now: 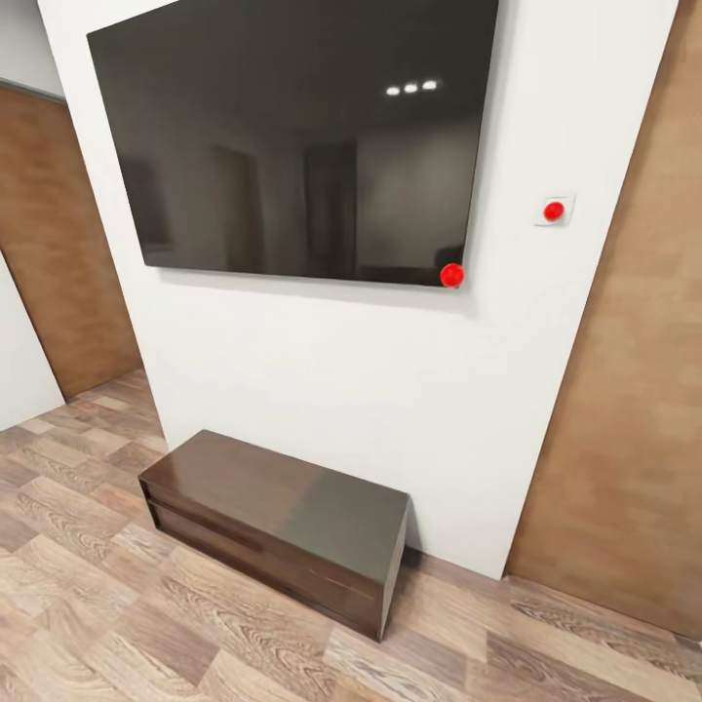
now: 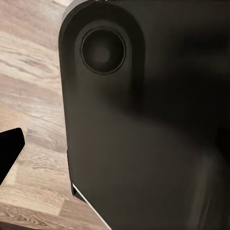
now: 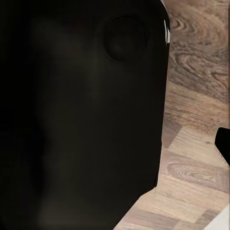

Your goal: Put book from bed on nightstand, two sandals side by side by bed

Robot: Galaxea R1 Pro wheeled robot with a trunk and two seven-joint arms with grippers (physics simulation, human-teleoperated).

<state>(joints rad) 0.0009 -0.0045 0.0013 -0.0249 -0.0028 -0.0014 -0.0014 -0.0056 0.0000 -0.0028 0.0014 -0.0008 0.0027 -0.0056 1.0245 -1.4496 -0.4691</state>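
Low cabinet (image 1: 278,526) against wall (image 1: 322,380)

One wall-mounted dark screen (image 1: 292,136) is seen at the upper left of the frame. One long low dark wooden cabinet (image 1: 278,526) is counted at lower centre. Two red round marks are counted: one on the screen's corner (image 1: 451,276), one on a white wall plate (image 1: 554,211). Two brown wood panels are seen, at the left edge (image 1: 58,244) and the right edge (image 1: 634,390).

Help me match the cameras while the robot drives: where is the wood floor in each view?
Head view: wood floor across the bottom, under the low cabinet.
Left wrist view: wood floor beside the dark robot body.
Right wrist view: wood floor beside the dark robot body.
Shared landmark: the brown plank grain.
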